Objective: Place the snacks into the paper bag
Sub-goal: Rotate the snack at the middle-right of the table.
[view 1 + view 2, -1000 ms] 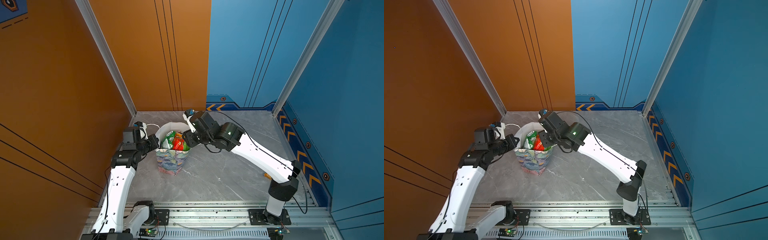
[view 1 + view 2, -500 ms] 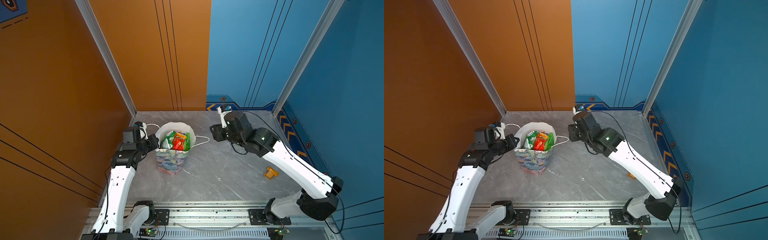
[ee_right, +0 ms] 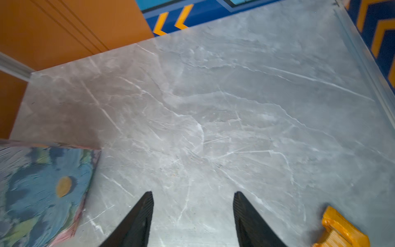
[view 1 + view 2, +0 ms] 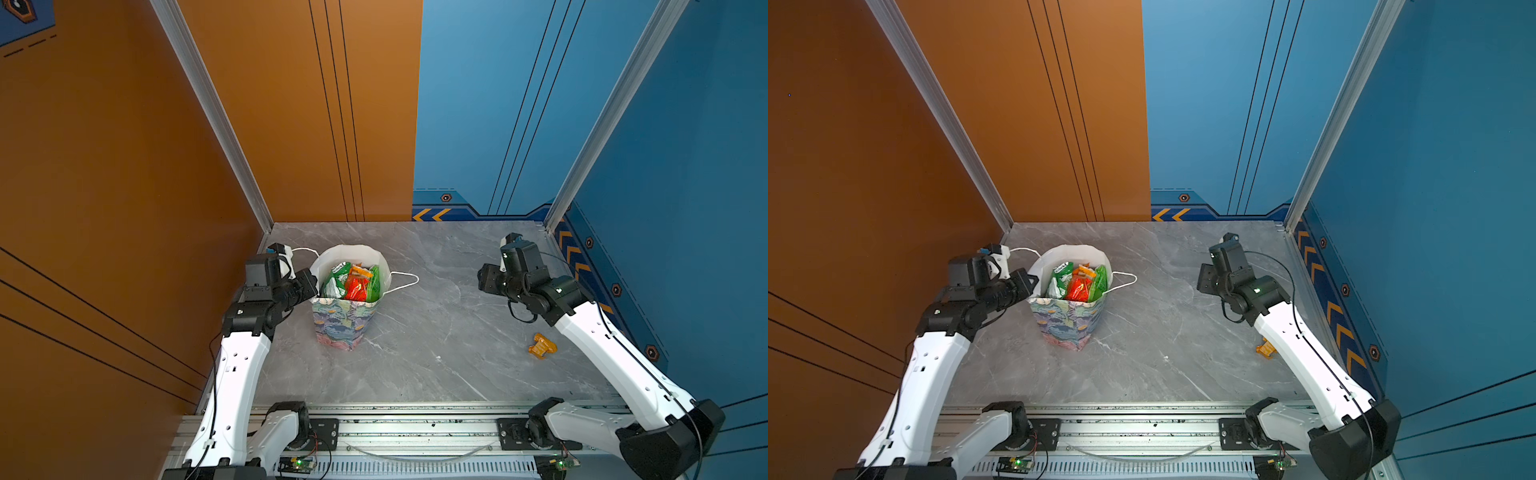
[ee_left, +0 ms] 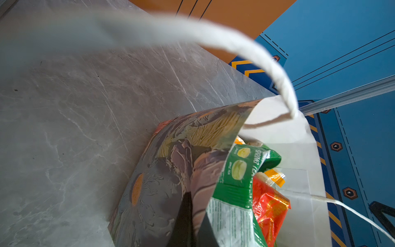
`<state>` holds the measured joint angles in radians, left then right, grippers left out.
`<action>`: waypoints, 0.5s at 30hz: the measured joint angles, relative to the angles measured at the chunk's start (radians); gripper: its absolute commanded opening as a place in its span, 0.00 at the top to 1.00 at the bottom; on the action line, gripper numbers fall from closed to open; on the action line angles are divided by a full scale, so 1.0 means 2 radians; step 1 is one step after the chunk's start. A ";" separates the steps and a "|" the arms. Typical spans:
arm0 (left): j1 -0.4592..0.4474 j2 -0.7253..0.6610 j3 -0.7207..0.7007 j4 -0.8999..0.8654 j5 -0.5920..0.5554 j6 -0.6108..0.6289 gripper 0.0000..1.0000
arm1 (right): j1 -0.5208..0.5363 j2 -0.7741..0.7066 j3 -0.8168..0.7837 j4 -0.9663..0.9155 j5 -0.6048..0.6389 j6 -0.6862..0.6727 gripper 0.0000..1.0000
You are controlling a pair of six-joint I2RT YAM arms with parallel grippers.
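While the left gripper point(image 4: 311, 286) is clenching on the near-left rim of the paper bag point(image 4: 347, 324), with one dark finger point(image 5: 183, 216) lying against the printed outer wall in the left wrist view, the bag is standing upright on the grey table point(image 4: 436, 332) towards its left side, and its mouth is gaping open. Inside, the snacks are sitting on end and filling most of the opening: a green-white packet point(image 5: 235, 192) nearest the pinched wall, then a red packet point(image 4: 356, 288) with a yellow-orange packet point(image 4: 360, 272) behind it, then a green packet point(image 4: 375, 282) against the far wall. A white cord handle point(image 4: 405, 280) is drooping over the bag's right side. Further right, the right gripper point(image 3: 193, 193) is hanging above bare table, well apart from the bag, with its jaws spread and nothing between them. Nearest the right edge, a small orange object point(image 4: 542, 345) is lying beside the right arm; whether it is a snack I cannot tell. No other packet is showing on the table, so the filling is looking almost or wholly done. If that object belongs in the bag, the next move is calling for the right gripper to drop over it and close, while the left is holding the mouth open.
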<state>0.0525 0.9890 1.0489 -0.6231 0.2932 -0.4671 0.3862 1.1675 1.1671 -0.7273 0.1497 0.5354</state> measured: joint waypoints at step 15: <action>0.001 0.000 0.000 0.000 0.000 0.000 0.95 | -0.159 -0.022 -0.123 -0.002 -0.035 0.066 0.21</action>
<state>0.0536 0.9890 1.0489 -0.6231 0.2932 -0.4671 0.0673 1.1233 0.9203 -0.7322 0.0803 0.6666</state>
